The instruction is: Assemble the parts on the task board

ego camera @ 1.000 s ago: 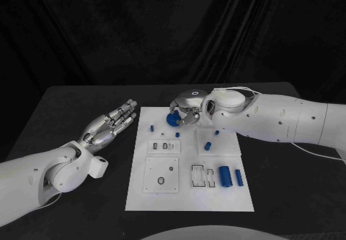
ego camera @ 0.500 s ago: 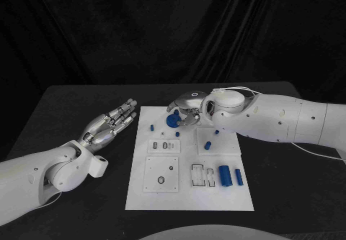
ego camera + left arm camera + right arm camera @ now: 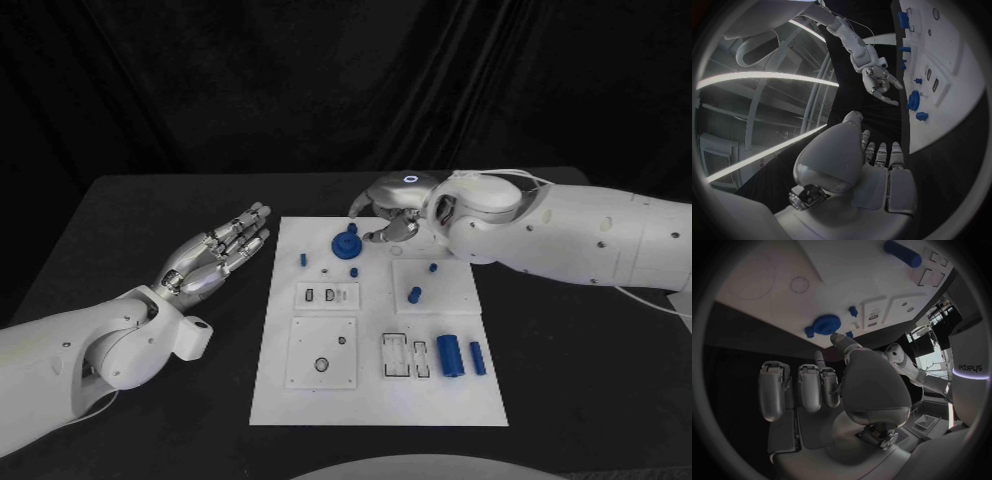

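One word reads clearly: "sharpa" in black on a white panel (image 3: 969, 368)

One task board (image 3: 378, 400), eight blue parts (image 3: 450, 353).

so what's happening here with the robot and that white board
A two-armed robot is assembling small blue parts on the task board. Its right hand hangs over the board's far end, right by a blue round part that sits on the board; its fingers appear apart and holding nothing. The left hand rests open beside the board, off its left edge. Other blue parts lie scattered on the board, including two cylinders near its right edge.
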Controlling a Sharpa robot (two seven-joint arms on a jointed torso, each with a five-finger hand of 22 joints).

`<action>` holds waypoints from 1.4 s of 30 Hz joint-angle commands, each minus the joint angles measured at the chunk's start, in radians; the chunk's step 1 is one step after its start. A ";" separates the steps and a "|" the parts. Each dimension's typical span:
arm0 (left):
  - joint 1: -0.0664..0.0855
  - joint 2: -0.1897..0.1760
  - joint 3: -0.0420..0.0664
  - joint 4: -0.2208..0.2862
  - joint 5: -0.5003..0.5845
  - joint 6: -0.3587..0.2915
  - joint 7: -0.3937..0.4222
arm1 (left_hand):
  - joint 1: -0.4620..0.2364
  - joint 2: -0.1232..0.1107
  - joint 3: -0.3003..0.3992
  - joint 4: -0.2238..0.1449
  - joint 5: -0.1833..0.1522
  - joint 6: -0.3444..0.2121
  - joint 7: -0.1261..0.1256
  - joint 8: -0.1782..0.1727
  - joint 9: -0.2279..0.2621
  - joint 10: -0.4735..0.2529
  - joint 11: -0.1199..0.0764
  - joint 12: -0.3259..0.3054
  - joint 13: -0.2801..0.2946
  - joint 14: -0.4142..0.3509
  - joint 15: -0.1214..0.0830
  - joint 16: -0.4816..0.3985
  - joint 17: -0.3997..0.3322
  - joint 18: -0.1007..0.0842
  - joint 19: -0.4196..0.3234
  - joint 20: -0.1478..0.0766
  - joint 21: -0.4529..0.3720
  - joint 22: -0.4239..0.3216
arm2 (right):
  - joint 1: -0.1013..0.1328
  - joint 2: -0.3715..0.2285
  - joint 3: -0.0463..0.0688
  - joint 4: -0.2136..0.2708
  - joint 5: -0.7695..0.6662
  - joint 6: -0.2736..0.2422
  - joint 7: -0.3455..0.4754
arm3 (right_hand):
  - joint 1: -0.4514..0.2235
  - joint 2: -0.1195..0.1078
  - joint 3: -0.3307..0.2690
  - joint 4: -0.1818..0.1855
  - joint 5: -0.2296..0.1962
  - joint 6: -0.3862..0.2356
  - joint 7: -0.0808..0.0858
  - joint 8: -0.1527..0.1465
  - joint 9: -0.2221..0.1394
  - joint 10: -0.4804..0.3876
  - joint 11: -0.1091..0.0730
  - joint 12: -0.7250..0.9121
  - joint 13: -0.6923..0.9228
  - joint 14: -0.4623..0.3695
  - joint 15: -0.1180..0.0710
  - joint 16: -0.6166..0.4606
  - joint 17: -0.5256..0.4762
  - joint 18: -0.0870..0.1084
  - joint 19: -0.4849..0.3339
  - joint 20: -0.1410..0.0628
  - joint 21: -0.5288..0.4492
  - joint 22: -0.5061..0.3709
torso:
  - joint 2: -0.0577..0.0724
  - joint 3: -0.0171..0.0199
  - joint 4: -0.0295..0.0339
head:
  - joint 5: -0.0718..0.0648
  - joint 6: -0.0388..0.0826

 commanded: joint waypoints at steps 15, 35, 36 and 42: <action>-0.001 0.002 0.001 0.000 -0.003 0.010 0.086 | 0.009 -0.002 0.009 0.000 -0.001 -0.005 0.004 0.001 0.000 0.001 0.008 -0.007 -0.001 0.001 0.007 -0.004 -0.001 0.017 0.001 0.008 -0.003 -0.001 | 0.016 -0.298 0.001 0.143 0.063 -0.064 -0.059 | -0.019 0.000 -0.069 0.042 -0.146 0.072 -0.004 0.004 -0.001 0.102 -0.009 0.003 0.263 0.086 -0.006 0.010 0.163 -0.016 0.060 -0.005 0.020 0.211 | -0.004 -0.0033 -0.0028 | 0.001 0.001; -0.003 0.004 0.000 -0.005 -0.003 0.014 0.085 | 0.009 -0.002 0.010 -0.001 0.000 -0.006 0.005 0.001 0.000 0.001 0.009 -0.007 -0.001 0.001 0.008 -0.004 -0.001 0.018 0.001 0.009 -0.003 -0.001 | -0.087 -0.365 0.001 0.090 0.028 -0.154 0.006 | 0.017 -0.046 -0.132 0.149 -0.217 0.074 -0.014 -0.013 -0.005 0.102 -0.017 0.003 0.263 0.085 -0.013 0.009 0.159 -0.016 0.061 -0.011 0.021 0.215 | -0.006 -0.0026 -0.0080 | 0.007 -0.012; -0.003 0.005 0.000 -0.005 -0.003 0.014 0.085 | 0.011 -0.001 0.012 -0.002 0.000 -0.006 0.006 0.001 0.000 0.001 0.010 -0.007 -0.001 0.001 0.008 -0.004 -0.001 0.018 0.001 0.009 -0.003 -0.001 | -0.088 -0.366 0.001 0.089 0.028 -0.153 0.006 | 0.020 -0.046 -0.133 0.152 -0.215 0.074 -0.014 -0.013 -0.005 0.102 -0.017 0.003 0.263 0.085 -0.013 0.009 0.159 -0.016 0.061 -0.011 0.020 0.215 | -0.006 -0.0022 -0.0066 | 0.006 -0.012; -0.003 0.006 0.000 -0.005 -0.003 0.016 0.084 | 0.011 -0.001 0.012 -0.002 0.000 -0.006 0.006 0.001 0.000 0.001 0.010 -0.007 -0.001 0.001 0.008 -0.004 -0.001 0.018 0.001 0.009 -0.003 -0.001 | -0.092 -0.368 0.001 0.082 0.028 -0.145 0.007 | 0.038 -0.048 -0.134 0.167 -0.200 0.074 -0.014 -0.016 -0.006 0.102 -0.017 0.003 0.263 0.085 -0.013 0.009 0.157 -0.016 0.061 -0.012 0.020 0.215 | -0.005 -0.0034 -0.0043 | 0.003 -0.011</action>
